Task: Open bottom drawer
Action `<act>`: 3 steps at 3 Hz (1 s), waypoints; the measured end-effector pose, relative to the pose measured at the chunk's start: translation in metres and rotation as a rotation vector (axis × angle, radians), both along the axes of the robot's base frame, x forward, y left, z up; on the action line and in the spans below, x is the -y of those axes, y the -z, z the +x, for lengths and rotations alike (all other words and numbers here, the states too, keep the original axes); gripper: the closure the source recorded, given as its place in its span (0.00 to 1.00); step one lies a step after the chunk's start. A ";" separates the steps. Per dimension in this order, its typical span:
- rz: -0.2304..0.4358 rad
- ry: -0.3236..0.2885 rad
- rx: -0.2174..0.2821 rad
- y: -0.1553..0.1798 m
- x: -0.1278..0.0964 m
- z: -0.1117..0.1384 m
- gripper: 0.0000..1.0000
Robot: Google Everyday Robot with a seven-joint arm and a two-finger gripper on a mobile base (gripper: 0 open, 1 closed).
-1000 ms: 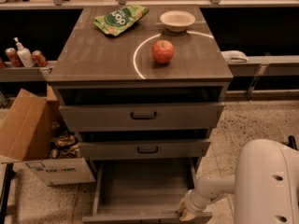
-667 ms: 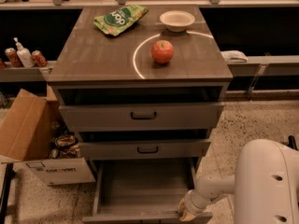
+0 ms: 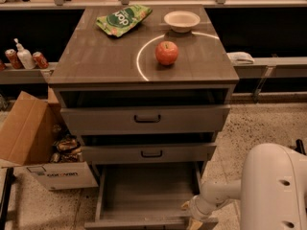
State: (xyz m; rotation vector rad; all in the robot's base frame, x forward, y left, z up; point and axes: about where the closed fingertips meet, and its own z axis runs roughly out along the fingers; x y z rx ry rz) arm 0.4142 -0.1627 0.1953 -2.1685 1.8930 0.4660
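The bottom drawer (image 3: pixel 148 190) of the grey cabinet is pulled far out, showing its grey wood-grain inside. Its front runs along the lower edge of the view, and its handle is out of view. My gripper (image 3: pixel 194 220) is at the drawer's front right corner, at the end of the white arm (image 3: pixel 218 198) that reaches in from the lower right. The middle drawer (image 3: pixel 148 153) and the tall top drawer (image 3: pixel 146 119) each stand slightly out, with black bar handles.
On the cabinet top are a red apple (image 3: pixel 166 52), a white bowl (image 3: pixel 182 20) and a green chip bag (image 3: pixel 123 18). An open cardboard box (image 3: pixel 33 145) stands on the floor to the left. Cans and a bottle (image 3: pixel 24 57) sit on a left shelf.
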 end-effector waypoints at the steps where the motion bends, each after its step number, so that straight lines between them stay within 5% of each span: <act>1: 0.007 0.047 0.044 -0.023 0.023 0.013 0.00; 3: -0.047 0.153 0.220 -0.123 0.095 0.029 0.00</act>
